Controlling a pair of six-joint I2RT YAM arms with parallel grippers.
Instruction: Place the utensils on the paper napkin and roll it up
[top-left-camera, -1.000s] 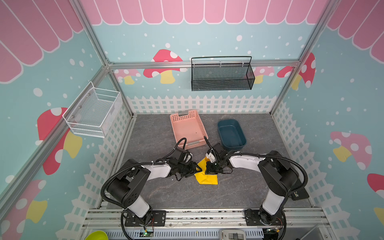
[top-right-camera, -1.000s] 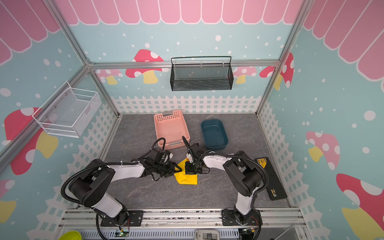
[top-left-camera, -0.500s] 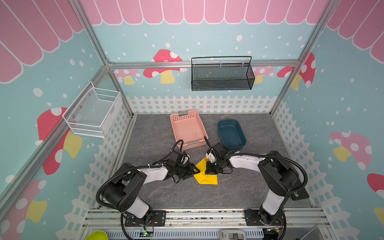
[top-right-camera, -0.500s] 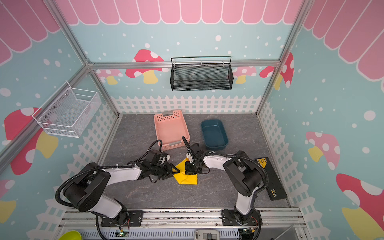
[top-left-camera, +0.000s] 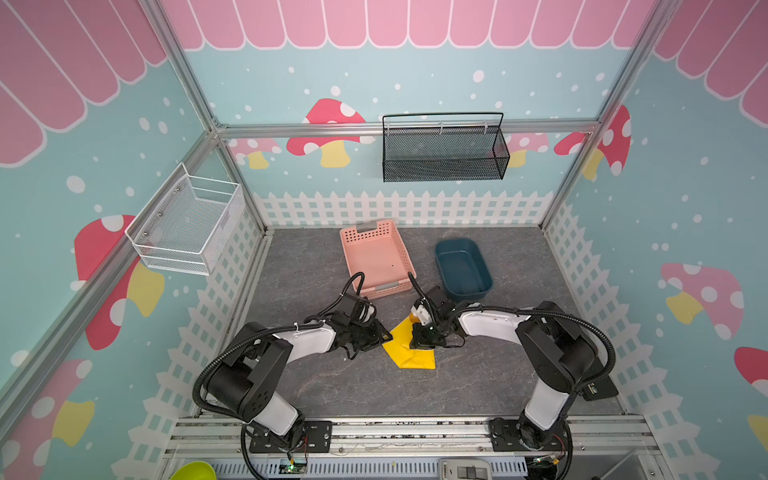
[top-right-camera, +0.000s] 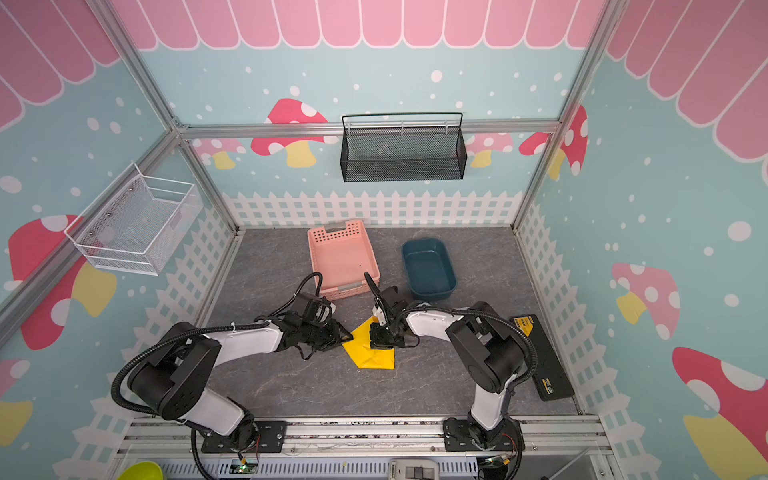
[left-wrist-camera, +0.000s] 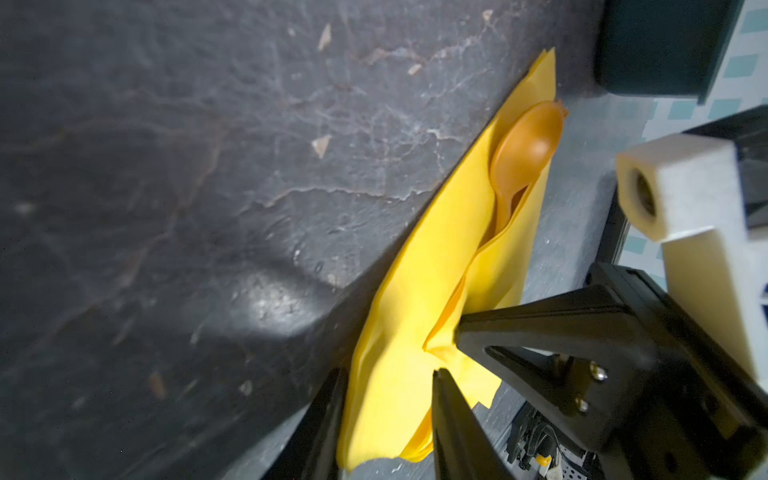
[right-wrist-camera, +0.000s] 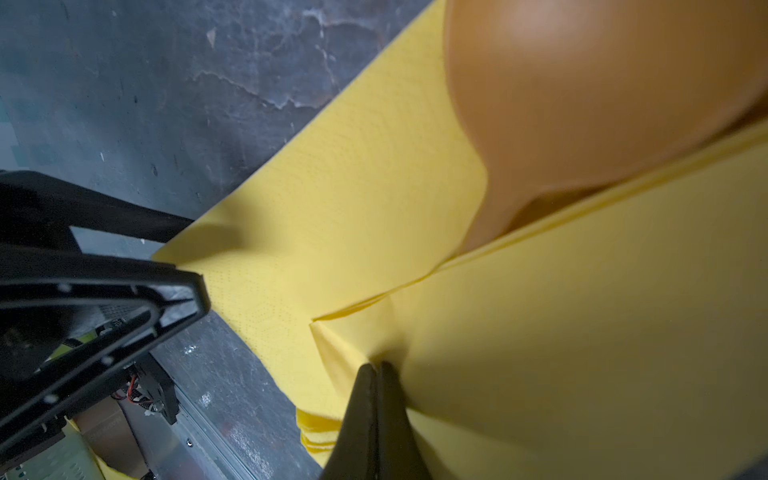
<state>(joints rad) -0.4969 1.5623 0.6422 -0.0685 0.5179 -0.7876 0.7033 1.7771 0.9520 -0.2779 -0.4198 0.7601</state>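
Right gripper (right-wrist-camera: 376, 368) shut, tips pinning napkin (top-left-camera: 409, 353) flap. Left gripper (left-wrist-camera: 388, 376) part-open astride left edge, grip unconfirmed. Risk: uneven pull unfolds flap, spoon (left-wrist-camera: 528, 145) slides out.

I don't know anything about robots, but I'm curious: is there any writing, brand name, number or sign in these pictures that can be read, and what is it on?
No text can be read in any view.
yellow label on the black flat case near the right wall: print too small to read.
second small label on the same case: too small to read.
the paper napkin: no writing seen.
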